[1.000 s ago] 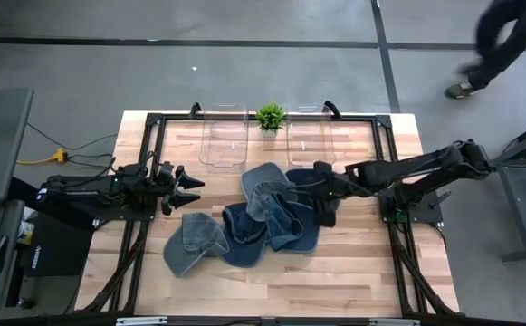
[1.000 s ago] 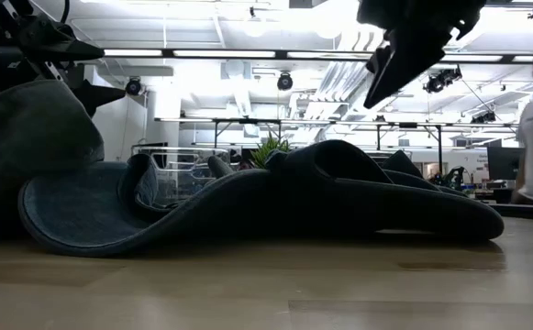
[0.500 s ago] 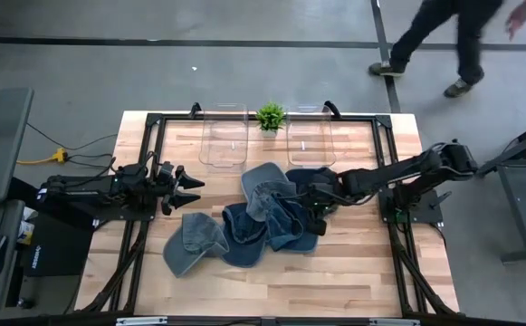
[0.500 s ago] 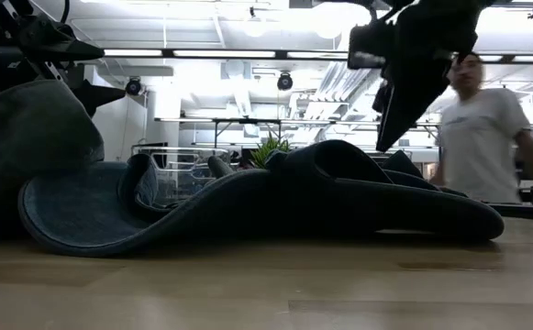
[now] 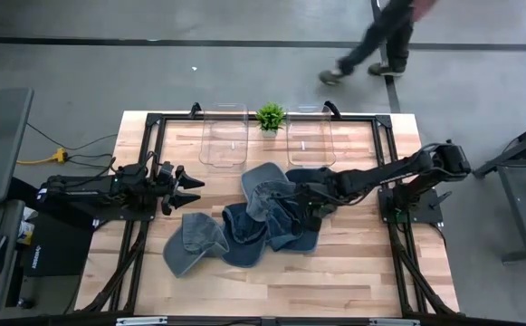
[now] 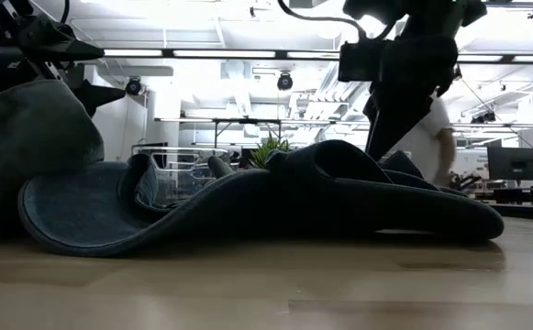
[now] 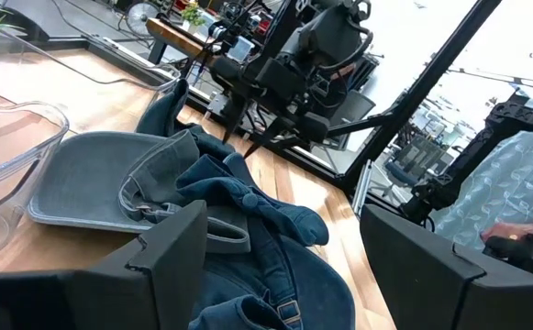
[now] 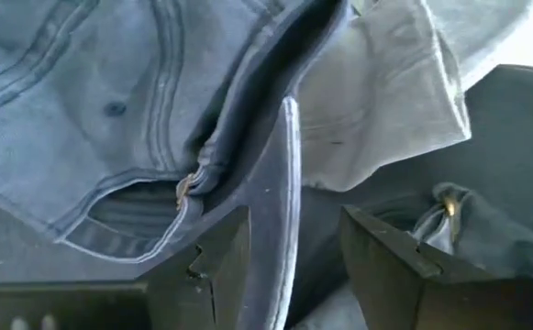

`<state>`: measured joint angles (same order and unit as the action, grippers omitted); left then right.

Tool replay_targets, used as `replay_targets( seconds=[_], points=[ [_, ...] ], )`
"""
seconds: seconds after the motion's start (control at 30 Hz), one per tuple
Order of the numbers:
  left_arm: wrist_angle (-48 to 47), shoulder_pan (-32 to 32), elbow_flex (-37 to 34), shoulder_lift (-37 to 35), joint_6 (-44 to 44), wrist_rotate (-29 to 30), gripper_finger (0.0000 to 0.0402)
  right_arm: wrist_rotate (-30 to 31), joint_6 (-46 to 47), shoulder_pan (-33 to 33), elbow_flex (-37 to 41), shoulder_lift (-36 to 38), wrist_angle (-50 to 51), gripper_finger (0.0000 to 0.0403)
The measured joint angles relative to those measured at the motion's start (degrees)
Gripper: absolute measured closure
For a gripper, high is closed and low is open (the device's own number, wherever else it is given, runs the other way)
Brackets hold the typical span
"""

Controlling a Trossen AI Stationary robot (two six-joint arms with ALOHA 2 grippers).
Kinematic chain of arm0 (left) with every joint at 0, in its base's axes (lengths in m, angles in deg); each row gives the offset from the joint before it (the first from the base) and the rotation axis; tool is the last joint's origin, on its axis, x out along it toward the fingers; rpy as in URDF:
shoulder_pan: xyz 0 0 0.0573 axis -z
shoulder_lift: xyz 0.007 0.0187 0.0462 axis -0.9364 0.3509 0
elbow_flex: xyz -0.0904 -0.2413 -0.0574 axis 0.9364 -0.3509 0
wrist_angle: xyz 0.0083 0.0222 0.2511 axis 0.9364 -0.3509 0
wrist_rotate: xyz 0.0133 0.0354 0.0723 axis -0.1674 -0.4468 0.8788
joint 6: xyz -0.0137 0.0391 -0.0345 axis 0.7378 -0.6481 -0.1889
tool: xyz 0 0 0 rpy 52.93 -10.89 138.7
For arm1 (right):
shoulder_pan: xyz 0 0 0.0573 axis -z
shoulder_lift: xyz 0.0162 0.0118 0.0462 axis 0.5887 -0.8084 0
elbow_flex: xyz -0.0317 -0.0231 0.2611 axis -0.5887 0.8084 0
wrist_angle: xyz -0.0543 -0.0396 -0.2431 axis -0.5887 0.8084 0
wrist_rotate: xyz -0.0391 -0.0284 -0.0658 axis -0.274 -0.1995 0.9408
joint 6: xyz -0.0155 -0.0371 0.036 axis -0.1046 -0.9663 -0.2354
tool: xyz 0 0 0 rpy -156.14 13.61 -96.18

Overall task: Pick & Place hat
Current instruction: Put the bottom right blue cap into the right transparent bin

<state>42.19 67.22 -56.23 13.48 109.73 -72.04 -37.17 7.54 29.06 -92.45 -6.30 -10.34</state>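
Leftmost, the left gripper (image 5: 188,185) hovered over the left part of the table (image 5: 353,272), well apart from the hats, its fingers spread and holding nothing; the left wrist view showed both dark fingers (image 7: 170,247) wide apart with the hat pile beyond them. Next came the pile of denim hats near mid-table: a grey-blue hat (image 5: 193,243) lay at the left end, just beside a dark blue hat (image 5: 244,237), with a lighter grey hat (image 5: 267,186) on top toward the far side and another dark blue hat (image 5: 301,237) at the right end, all overlapping or touching. Behind the pile, at the far edge, stood two clear bins (image 5: 225,136) with a small green plant (image 5: 270,116) between them. Further right, the right gripper (image 5: 310,206) was down at the right part of the pile, the arm reaching in from the table's right side. The right wrist view showed its fingers (image 8: 218,266) parted, straddling a brim edge (image 8: 280,197) of dark denim, not yet closed on it. The low view showed the pile as a dark mound (image 6: 275,202) with the right arm (image 6: 404,73) descending onto it. A person (image 5: 380,41) walked on the floor beyond the table.
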Motion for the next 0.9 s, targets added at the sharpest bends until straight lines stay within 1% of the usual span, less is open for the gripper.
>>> replay_targets(
  seconds=[0.13, 0.47, 0.63, 0.9],
  points=[
    [0.00, 0.01, 0.00, 0.01, 0.01, 0.00, 0.0135, -1.95, -0.89, 1.22, 0.00, -0.41, 0.38, 0.0240],
    [0.00, 0.01, 0.00, 0.01, 0.01, 0.00, 0.0135, -11.66, -4.11, 5.40, 0.04, -2.03, -0.94, 0.0240],
    [0.00, 0.01, 0.00, 0.00, 0.01, 0.00, 0.0135, -12.79, -5.79, 7.09, 0.11, -2.03, -1.37, 0.0240],
    [0.00, 0.01, 0.00, 0.01, 0.01, 0.00, 0.0135, -18.83, -4.12, 7.73, 3.17, -2.03, -5.87, 0.0240]
  ],
)
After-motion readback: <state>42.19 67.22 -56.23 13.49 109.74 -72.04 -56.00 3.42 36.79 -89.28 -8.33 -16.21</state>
